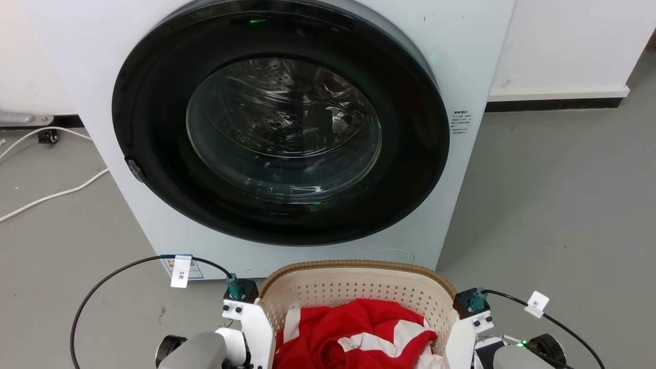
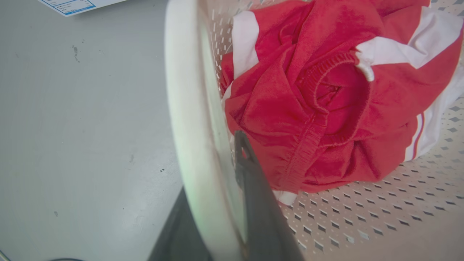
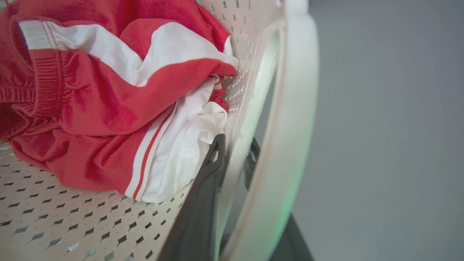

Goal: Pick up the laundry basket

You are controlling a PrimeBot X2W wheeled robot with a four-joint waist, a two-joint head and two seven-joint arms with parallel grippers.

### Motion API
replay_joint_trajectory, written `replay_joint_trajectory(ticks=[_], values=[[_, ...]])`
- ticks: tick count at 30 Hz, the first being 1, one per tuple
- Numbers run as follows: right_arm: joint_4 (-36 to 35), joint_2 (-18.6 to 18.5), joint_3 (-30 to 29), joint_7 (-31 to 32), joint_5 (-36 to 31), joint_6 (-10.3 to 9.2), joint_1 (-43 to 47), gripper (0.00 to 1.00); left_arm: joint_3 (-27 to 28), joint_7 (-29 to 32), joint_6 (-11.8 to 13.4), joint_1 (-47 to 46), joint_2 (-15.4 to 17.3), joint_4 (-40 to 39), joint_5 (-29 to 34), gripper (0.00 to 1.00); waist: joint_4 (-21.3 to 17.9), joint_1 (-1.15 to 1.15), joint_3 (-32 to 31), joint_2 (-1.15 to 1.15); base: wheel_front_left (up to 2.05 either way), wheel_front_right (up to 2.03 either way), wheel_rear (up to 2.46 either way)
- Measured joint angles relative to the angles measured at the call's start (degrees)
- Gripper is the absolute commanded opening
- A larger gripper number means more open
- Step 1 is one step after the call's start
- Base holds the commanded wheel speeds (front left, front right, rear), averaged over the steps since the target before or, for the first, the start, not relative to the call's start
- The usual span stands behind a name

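Lying crosswise between the arms, the basket (image 1: 353, 266) is being clenched at its two ends by the left tool (image 2: 214, 163) and right tool (image 3: 235, 143), equally near

Both forearms (image 1: 197, 351) grey and rounded. Wrist brackets (image 1: 241, 310) white, fixed with black screws. Each bracket carries a black block (image 1: 250, 290) with a teal plug (image 1: 235, 287) and a black cable (image 1: 97, 292). White tags (image 1: 180, 271) on both cables, the left one marked "3米". Green lamp (image 1: 523, 343) lit on the right side. The fingers (image 2: 253, 195) are dark and matte.
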Motion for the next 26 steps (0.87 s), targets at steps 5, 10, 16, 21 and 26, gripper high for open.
replay_joint_trajectory(ticks=[5,10,16,21,26], values=[[0.0,0.0,-0.2,0.1,-0.1,0.0,0.1,0.0,-0.3,0.0,0.0,0.0,-0.1,0.1,-0.3,0.0,0.0,0.0,0.0,0.0,0.0,0.0,0.0],[0.0,0.0,-0.2,0.1,-0.3,0.0,0.2,0.0,-0.6,-0.1,0.0,0.0,-0.1,0.2,-0.6,0.0,-0.1,0.0,-0.1,0.0,0.0,0.0,0.0],[0.0,0.0,-0.4,0.1,-0.4,0.0,0.5,0.0,-0.9,-0.1,0.0,0.0,-0.2,0.3,-1.0,0.0,-0.1,0.0,0.0,0.0,0.0,0.0,0.0],[0.0,-0.1,-0.4,0.1,-0.5,0.0,0.6,0.0,-1.3,-0.1,0.0,0.0,-0.2,0.3,-1.4,0.0,-0.1,0.0,0.0,0.0,0.0,0.0,0.0],[0.0,-0.1,-0.5,0.1,-0.5,0.0,0.7,0.0,-1.6,-0.1,0.0,0.0,-0.2,0.3,-1.6,0.0,-0.1,0.0,-0.1,0.0,0.0,0.0,0.0]])
